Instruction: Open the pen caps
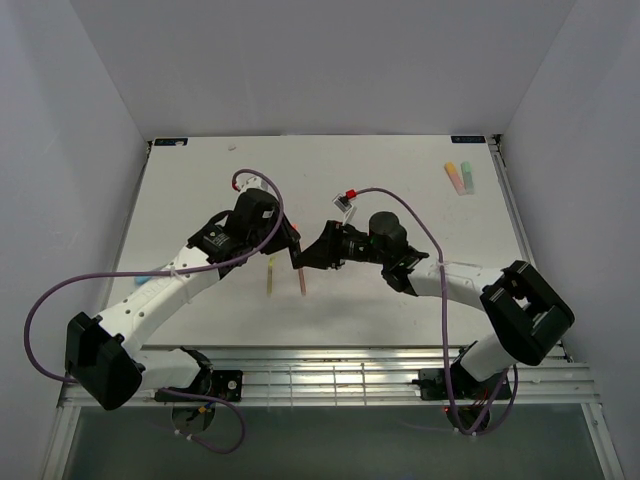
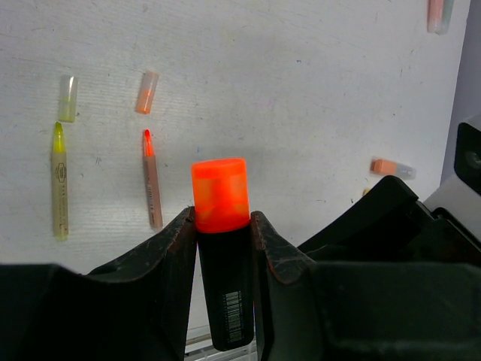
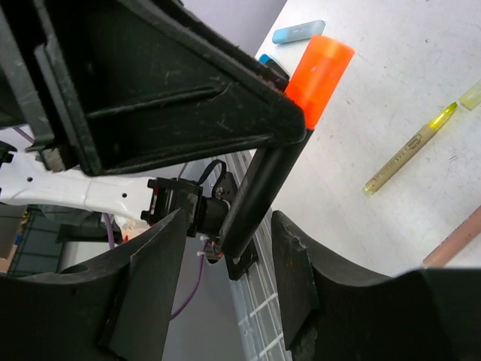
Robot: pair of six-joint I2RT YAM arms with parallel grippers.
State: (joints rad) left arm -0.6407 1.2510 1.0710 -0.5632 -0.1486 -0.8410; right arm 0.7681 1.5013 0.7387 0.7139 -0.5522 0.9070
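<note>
Orange pen cap [image 2: 219, 194] tops the black pen [image 2: 227, 293] gripped in the left pincer [image 2: 223, 220], centre frame; right pincer [image 3: 229, 222] gapes wide around its barrel.

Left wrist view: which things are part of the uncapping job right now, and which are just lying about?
In the job: orange cap; black highlighter body, clamped in left gripper; right gripper, open around that body.
Lying about, already uncapped: yellow pen, yellow cap, peach pen, peach cap.
</note>
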